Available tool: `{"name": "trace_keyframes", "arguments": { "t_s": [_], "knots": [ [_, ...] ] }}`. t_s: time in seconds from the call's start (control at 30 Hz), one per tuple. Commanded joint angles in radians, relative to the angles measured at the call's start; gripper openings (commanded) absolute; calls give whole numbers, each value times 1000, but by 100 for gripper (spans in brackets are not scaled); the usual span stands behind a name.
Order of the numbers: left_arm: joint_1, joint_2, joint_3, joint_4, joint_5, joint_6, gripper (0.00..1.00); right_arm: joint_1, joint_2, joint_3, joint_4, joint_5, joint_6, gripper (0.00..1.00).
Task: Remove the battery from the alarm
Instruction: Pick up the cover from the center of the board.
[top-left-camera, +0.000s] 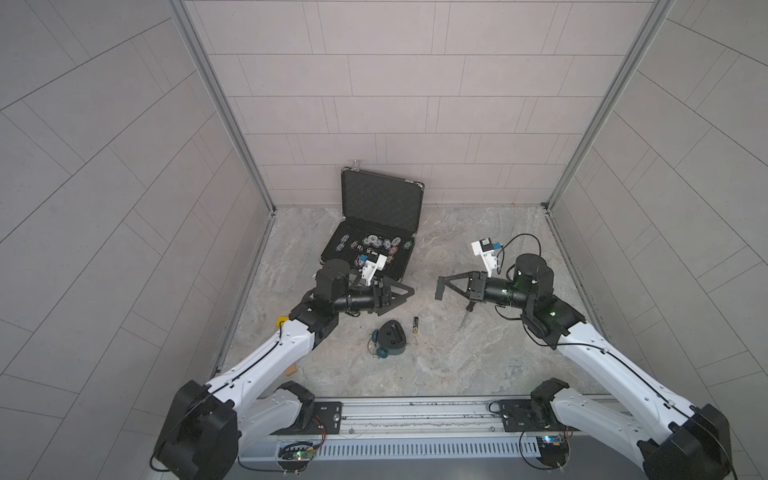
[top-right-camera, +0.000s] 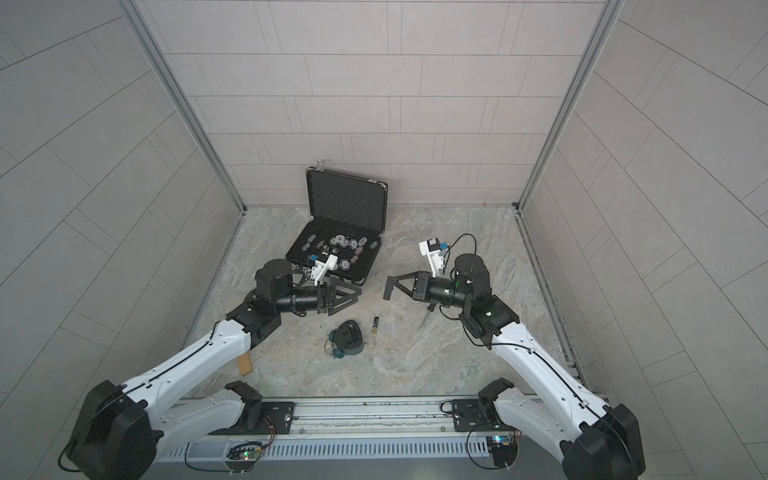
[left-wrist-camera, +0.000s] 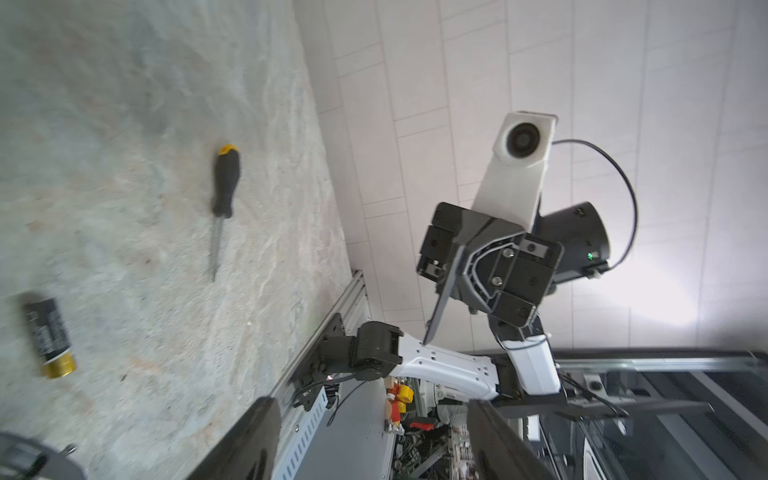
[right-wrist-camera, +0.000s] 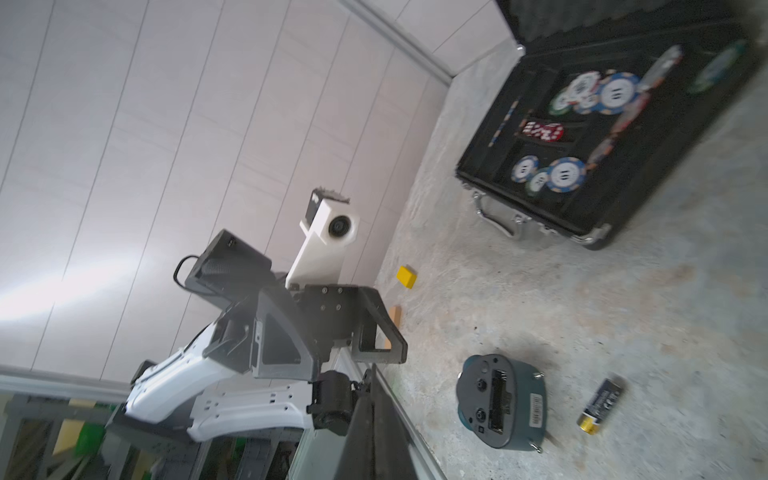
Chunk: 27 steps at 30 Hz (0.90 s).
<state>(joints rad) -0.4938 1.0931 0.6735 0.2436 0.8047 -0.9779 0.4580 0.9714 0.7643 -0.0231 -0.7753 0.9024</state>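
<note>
The battery (top-left-camera: 415, 325) lies loose just beside the clock (top-left-camera: 392, 336); left gripper (top-left-camera: 409, 294) wide and empty, right gripper (top-left-camera: 439, 289) closed, empty

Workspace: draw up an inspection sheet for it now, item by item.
Surface: grey marbled table.
Job's things: battery lies on the table beside the alarm, apart; alarm face down, battery bay open.
Clutter: screwdriver, open chip case, yellow block, wooden block.
Grippers: left gripper open, empty; right gripper shut, empty.
Cables: black cable loops off the right wrist.
Surroundings: tiled walls, metal rail in front.
</note>
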Motion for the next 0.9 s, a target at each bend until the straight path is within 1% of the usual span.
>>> {"name": "trace_keyframes", "arguments": {
  "t_s": [0.0,0.1,0.2,0.4,0.57,0.63,0.77,0.87],
  "knots": [
    [-33,38,70,46,110,11,68,-2,16,60,-72,-149,-157,3],
    [-70,68,112,24,120,34,62,-1,28,84,-80,-177,-175,2],
    [-92,102,136,4,127,49,58,0,29,90,-67,-187,-171,2],
    [-139,134,156,48,138,30,43,3,30,87,-57,-196,-166,2],
    [-151,155,161,89,139,9,29,7,35,89,-49,-201,-162,3],
    [-154,158,161,98,138,1,26,10,37,89,-45,-204,-160,3],
    [-157,159,162,117,144,-3,11,13,39,87,-36,-207,-155,3],
    [-157,158,157,121,147,5,0,15,39,87,-27,-205,-145,5]
  ]
}}
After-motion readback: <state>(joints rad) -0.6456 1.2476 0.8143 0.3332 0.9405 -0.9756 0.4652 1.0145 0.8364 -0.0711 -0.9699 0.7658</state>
